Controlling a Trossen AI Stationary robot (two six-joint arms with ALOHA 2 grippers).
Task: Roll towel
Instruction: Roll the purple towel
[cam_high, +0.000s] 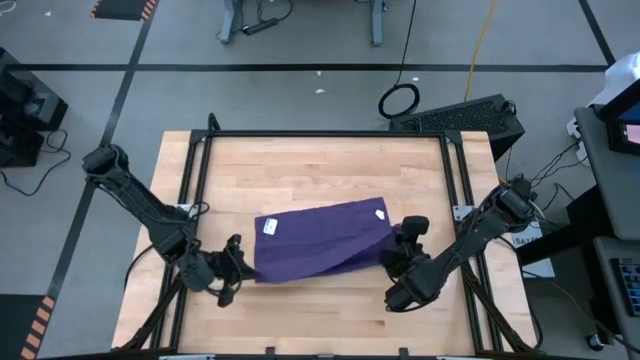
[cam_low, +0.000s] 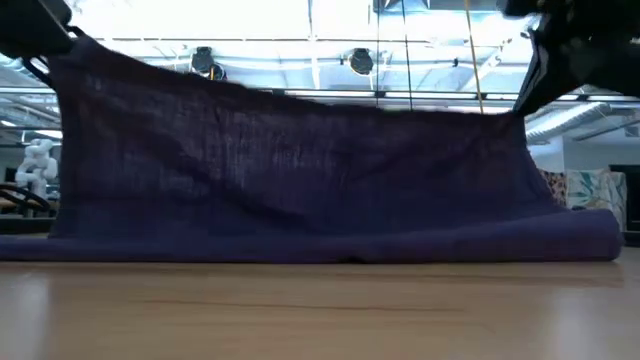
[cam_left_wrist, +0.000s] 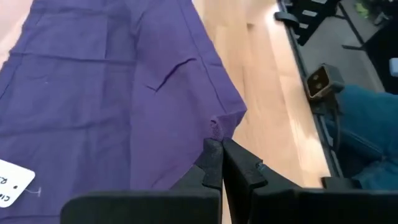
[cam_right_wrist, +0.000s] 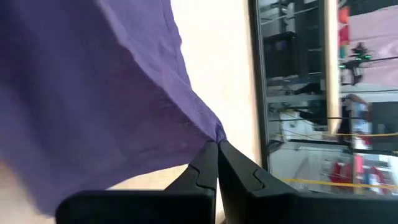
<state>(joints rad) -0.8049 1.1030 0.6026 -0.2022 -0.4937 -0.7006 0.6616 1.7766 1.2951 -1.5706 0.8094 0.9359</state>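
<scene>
The purple towel (cam_high: 320, 240) lies across the middle of the wooden table (cam_high: 320, 170), with its near edge lifted. In the low view the towel (cam_low: 300, 170) hangs like a curtain and its lower part (cam_low: 300, 245) rests on the table. My left gripper (cam_high: 245, 262) is shut on the towel's near left corner. My right gripper (cam_high: 392, 243) is shut on its near right corner. Two white tags (cam_high: 270, 227) (cam_high: 380, 214) show on the cloth. My left gripper (cam_left_wrist: 221, 149) pinches the towel's near left corner (cam_left_wrist: 216, 127) between its two fingertips, slanting down from the left. The corner is lifted clear, and the cloth runs down from it to the table. My right gripper (cam_right_wrist: 217, 149) pinches the near right corner (cam_right_wrist: 217, 134) between its fingertips, slanting down from the near right. The corner is lifted, and the top edge (cam_low: 300, 100) stretches between both holds with a slight sag.
A black frame rail (cam_high: 320, 133) runs around the tabletop. Bare wood lies beyond the towel toward the far edge and along the near edge (cam_high: 320, 320). A person's leg in jeans (cam_left_wrist: 367, 130) shows beside the table in the left wrist view.
</scene>
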